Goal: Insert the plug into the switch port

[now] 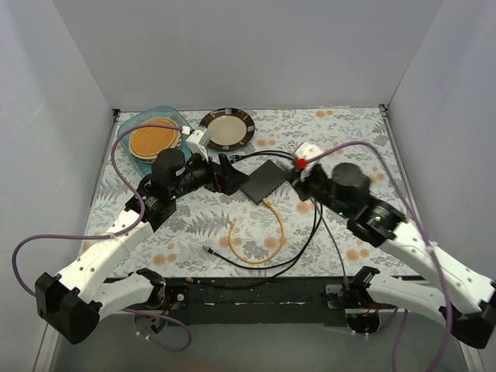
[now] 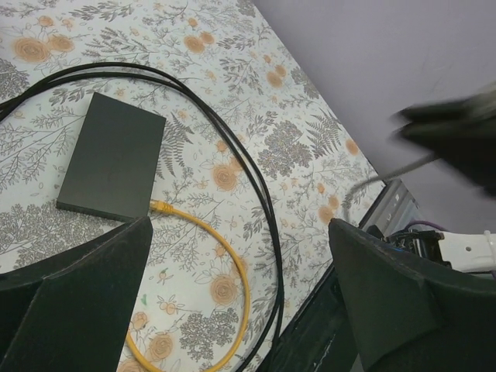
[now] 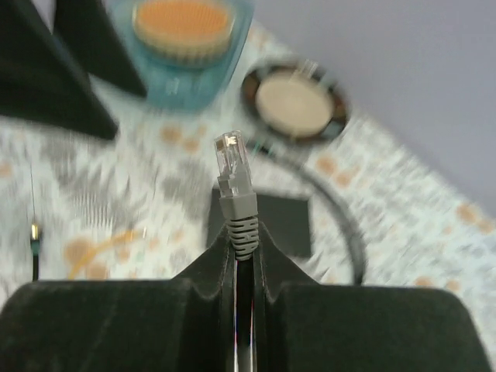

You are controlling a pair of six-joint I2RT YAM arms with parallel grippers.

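Note:
The switch is a flat dark grey box mid-table; it also shows in the left wrist view and the right wrist view. Its ports are hidden. The yellow cable's plug lies at the box's near edge; I cannot tell if it is seated. My left gripper is open and empty just left of the box. My right gripper, just right of the box, is shut on a grey cable's clear connector with a grey boot, held upright.
A blue container with an orange disc and a brown plate stand at the back. Black cables loop round the box and the yellow cable. A loose black cable end lies near the front. Walls enclose three sides.

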